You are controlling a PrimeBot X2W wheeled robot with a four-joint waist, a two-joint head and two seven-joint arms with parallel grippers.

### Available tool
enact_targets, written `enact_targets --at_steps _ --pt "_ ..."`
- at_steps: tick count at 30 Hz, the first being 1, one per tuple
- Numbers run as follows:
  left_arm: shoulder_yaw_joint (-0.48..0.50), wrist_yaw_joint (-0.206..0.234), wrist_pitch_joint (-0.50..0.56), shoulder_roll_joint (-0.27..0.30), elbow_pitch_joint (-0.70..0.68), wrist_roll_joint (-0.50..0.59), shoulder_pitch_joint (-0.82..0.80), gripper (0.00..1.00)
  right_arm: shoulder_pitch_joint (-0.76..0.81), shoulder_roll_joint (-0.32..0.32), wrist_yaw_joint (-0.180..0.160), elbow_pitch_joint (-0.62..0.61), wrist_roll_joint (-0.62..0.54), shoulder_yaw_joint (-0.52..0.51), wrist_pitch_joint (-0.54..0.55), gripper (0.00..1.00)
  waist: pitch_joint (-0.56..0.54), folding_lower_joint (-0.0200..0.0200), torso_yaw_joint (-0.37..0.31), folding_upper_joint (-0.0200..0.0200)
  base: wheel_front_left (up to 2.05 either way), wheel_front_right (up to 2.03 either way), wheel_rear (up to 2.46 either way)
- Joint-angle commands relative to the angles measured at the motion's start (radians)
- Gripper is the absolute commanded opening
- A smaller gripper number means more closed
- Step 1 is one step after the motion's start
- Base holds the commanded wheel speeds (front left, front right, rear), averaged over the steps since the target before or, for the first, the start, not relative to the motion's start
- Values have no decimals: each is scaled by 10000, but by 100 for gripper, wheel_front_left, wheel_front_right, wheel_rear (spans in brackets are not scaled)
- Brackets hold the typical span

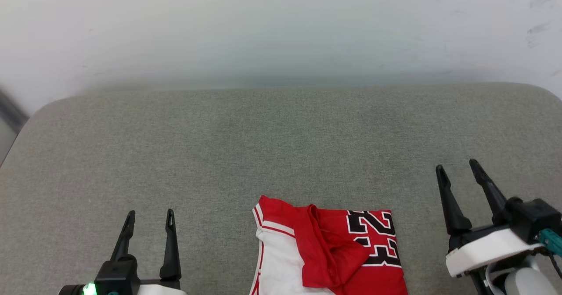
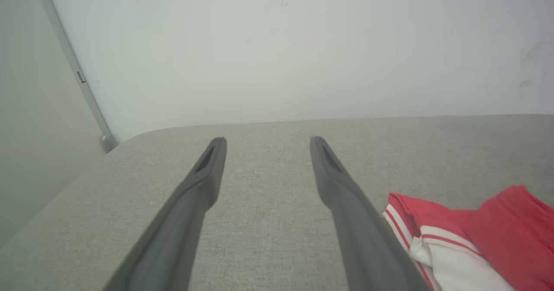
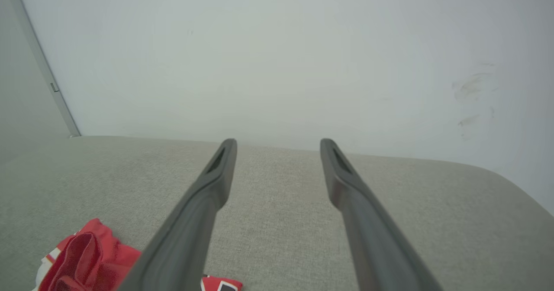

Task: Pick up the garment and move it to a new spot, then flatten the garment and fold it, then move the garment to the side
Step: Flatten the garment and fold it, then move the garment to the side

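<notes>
Seemingly folded, the garment [image 1: 333, 251] lies at the middle of the grey surface's [image 1: 281, 145] near edge, one red flap loose on top. The left pincer [image 1: 150, 213] and right pincer [image 1: 457, 165] hover open and empty on either side. To shift it aside, pinch every layer at both ends and carry it low and level.

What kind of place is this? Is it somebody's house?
Can't tell whose. It looks like a plain indoor room: a grey cushioned surface, maybe a sofa or padded table, in front of a bare white wall, with a red jersey lying on it.
</notes>
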Motion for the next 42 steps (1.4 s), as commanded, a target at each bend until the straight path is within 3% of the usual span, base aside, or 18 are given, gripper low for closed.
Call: enact_targets --at_steps 1,10,24,30,37,42 --pt "8 -72 -47 11 -38 -19 163 100 316 165 -4 -151 -152 -123 -60 100 -14 0 -1 0 0 0 0" --pt "60 -231 -48 -30 -54 -48 331 100 2090 1350 -4 -1396 -743 -1185 -59 100 -112 0 153 0 0 0 0" --pt "233 -431 -48 -77 -9 -126 406 100 2567 1702 -4 -2037 -1183 -1532 -60 100 -129 0 267 0 0 0 0" --pt "262 -436 -47 -92 -8 -160 313 100 1556 1120 -4 -2555 -1449 -1763 -62 100 -113 0 273 0 0 0 0" --pt "236 -445 -48 -105 12 -153 228 100 -179 -436 -4 -2475 -1286 -784 194 100 -80 0 296 0 0 0 0" --pt "196 -493 -47 -112 41 -187 126 100 -1106 -1622 -4 -1833 35 590 3076 100 -38 0 382 0 0 0 0"
